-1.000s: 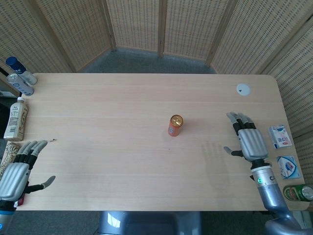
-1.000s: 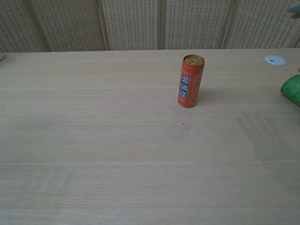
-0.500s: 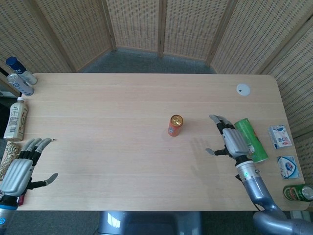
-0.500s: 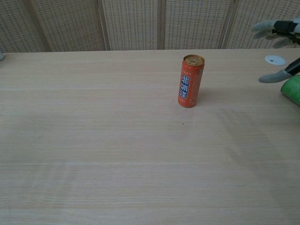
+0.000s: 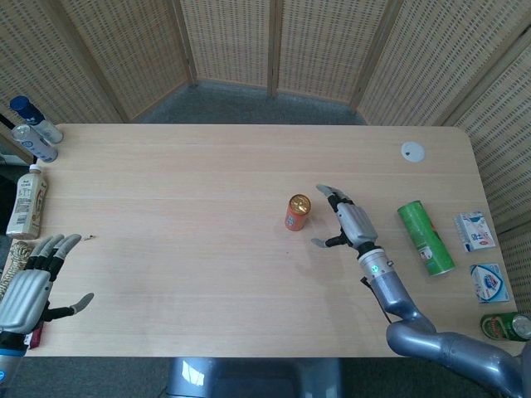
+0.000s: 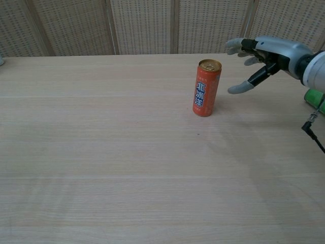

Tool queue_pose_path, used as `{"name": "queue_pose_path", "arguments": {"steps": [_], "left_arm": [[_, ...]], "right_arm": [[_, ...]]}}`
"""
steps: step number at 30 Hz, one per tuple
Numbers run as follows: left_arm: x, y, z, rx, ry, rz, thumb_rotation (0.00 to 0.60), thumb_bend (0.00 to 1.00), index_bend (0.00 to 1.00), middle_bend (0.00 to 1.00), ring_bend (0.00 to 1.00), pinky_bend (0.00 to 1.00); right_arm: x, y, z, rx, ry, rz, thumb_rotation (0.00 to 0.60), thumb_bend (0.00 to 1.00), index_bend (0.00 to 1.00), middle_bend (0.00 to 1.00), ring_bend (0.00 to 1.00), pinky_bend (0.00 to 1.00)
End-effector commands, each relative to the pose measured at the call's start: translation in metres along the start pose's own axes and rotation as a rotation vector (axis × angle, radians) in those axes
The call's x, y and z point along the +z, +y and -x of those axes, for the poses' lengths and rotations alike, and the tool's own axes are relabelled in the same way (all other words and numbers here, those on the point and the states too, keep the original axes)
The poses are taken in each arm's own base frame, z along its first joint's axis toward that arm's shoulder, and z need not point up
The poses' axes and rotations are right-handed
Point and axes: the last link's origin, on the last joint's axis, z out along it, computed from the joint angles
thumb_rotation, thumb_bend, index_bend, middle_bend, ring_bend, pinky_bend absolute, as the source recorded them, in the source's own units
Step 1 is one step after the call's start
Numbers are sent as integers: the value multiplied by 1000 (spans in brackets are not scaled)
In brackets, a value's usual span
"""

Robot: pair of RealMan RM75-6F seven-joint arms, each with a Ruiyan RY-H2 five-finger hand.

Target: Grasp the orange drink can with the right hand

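The orange drink can stands upright near the middle of the table, gold top up, with blue and white lettering on its side. My right hand is just to the right of it, a short gap away, fingers spread and thumb apart, holding nothing. My left hand rests open at the table's front left corner, far from the can, and shows only in the head view.
A green can lies on its side right of my right hand. Two small packets and another green can sit at the right edge. Bottles line the left edge. A white disc is at the back right.
My right hand has swept left across the table from the right edge to beside the orange can, uncovering the lying green can. The left hand has barely moved.
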Motion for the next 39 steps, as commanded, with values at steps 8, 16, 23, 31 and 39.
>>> {"name": "queue_pose_path", "arguments": {"steps": [8, 16, 23, 31, 39], "left_arm": [[-1, -2, -2, 4, 5, -10, 565, 269, 73, 120, 0, 0], [-4, -2, -4, 8, 12, -17, 566, 270, 73, 121, 0, 0], [-6, -3, -5, 10, 13, -25, 565, 270, 73, 120, 0, 0], [-7, -4, -5, 9, 16, -36, 566, 270, 72, 121, 0, 0], [-8, -3, -4, 7, 18, -39, 565, 269, 72, 120, 0, 0]], "right_arm": [[30, -2, 16, 68, -47, 24, 600, 111, 0, 0, 0, 0], [48, 0, 26, 97, -97, 51, 600, 108, 0, 0, 0, 0], [58, 0, 33, 112, -134, 61, 600, 107, 0, 0, 0, 0], [67, -3, 36, 127, -142, 61, 600, 100, 0, 0, 0, 52], [69, -9, 39, 147, -125, 43, 600, 82, 0, 7, 84, 277]]}}
